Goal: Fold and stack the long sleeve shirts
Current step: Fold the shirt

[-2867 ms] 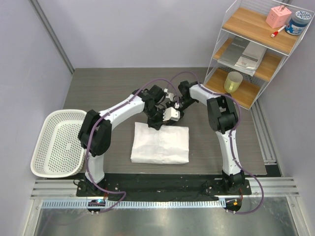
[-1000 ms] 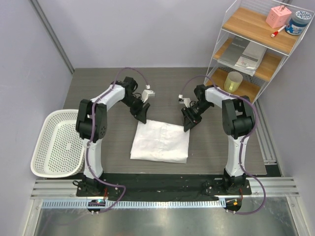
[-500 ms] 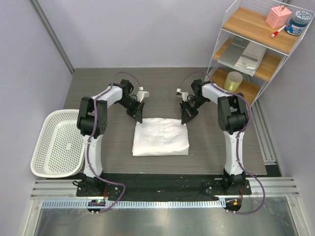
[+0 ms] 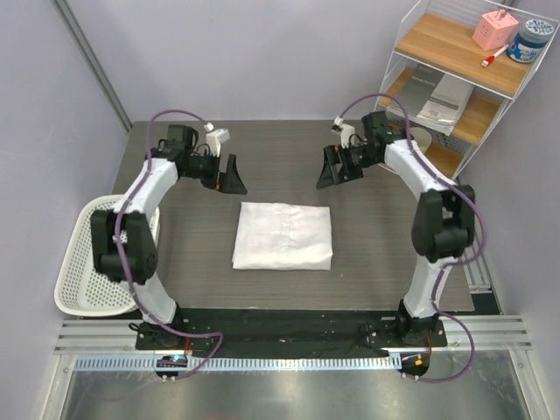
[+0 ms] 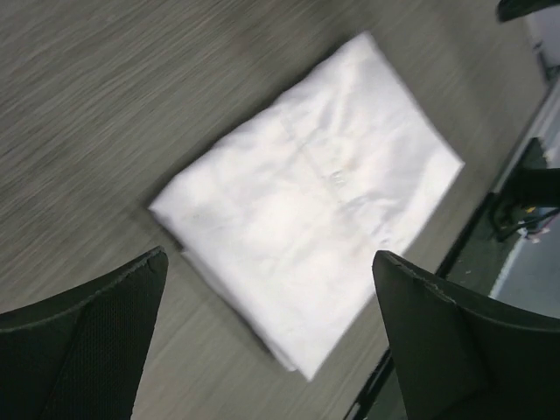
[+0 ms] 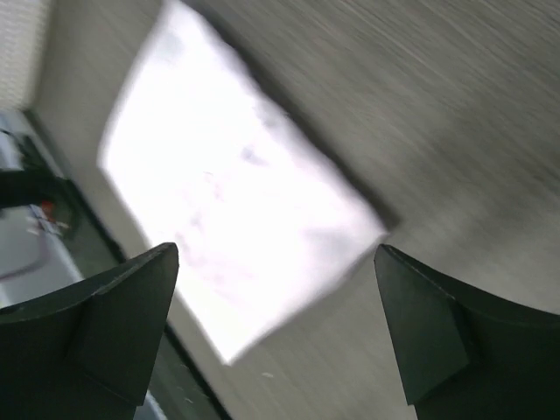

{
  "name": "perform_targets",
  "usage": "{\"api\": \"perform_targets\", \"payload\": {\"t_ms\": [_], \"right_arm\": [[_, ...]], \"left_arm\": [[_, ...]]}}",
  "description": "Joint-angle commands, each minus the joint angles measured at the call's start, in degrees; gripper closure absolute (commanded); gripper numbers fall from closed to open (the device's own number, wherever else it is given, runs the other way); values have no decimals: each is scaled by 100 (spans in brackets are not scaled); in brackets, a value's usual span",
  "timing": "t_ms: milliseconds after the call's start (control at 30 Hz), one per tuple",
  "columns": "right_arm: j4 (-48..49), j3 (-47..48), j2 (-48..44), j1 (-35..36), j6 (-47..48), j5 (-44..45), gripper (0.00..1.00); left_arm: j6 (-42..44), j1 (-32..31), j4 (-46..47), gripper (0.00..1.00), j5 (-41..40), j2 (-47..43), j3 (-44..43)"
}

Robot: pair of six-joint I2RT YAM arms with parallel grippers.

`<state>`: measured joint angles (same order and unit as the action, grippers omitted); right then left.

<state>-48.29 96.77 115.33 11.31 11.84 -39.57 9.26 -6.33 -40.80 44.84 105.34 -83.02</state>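
A folded white long sleeve shirt point(image 4: 283, 236) lies flat as a neat rectangle in the middle of the dark table, touched by nothing. My left gripper point(image 4: 229, 178) hovers beyond the shirt's far left corner, open and empty. Beyond the far right corner my right gripper point(image 4: 331, 172) hangs the same way, open and empty. In the left wrist view the shirt point(image 5: 315, 227) lies below and between the spread fingers of the left gripper point(image 5: 269, 255). The right wrist view shows the shirt point(image 6: 236, 219), blurred, beneath the open right gripper point(image 6: 276, 251).
A white perforated basket point(image 4: 101, 254) sits at the table's left edge. A wire and wood shelf point(image 4: 455, 87) stands at the back right with grey booklets point(image 4: 442, 92), a yellow cup point(image 4: 415, 144), a pink box point(image 4: 494, 29) and a jar point(image 4: 530, 39).
Both grippers have let go of the shirt's far edge, opened wide and pulled up and away toward the back corners. The shirt now lies squared and flat.
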Motion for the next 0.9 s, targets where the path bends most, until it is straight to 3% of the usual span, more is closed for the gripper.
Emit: {"api": "perform_targets", "payload": {"t_ms": [0,167,333,500,667,867], "right_arm": [[942,-1237,-1538,142,-1495,-1383,0],[2481,-2845,-2014,634,-2659,-1905,0],[3500,-3699,-1865,1118,-3379,-2098,0],[3380,-4359,-1154,961,-2943,-2064,0],[2036,-3922,-433,513,-1424,-1677,0],[1332,-3578,-1345,494,-1245,-2107,0]], "left_arm": [[-1284,-359,887,0,815,-1190,829],[-2706,-991,2256,0,1359,-1490,2200],[-3298,-1231,2945,0,1510,-1148,2791],[-3220,-985,2858,1,1475,-481,3151],[-2843,-493,2692,4,1501,109,3231],[-1982,-492,2007,6,1923,-653,3292]]}}
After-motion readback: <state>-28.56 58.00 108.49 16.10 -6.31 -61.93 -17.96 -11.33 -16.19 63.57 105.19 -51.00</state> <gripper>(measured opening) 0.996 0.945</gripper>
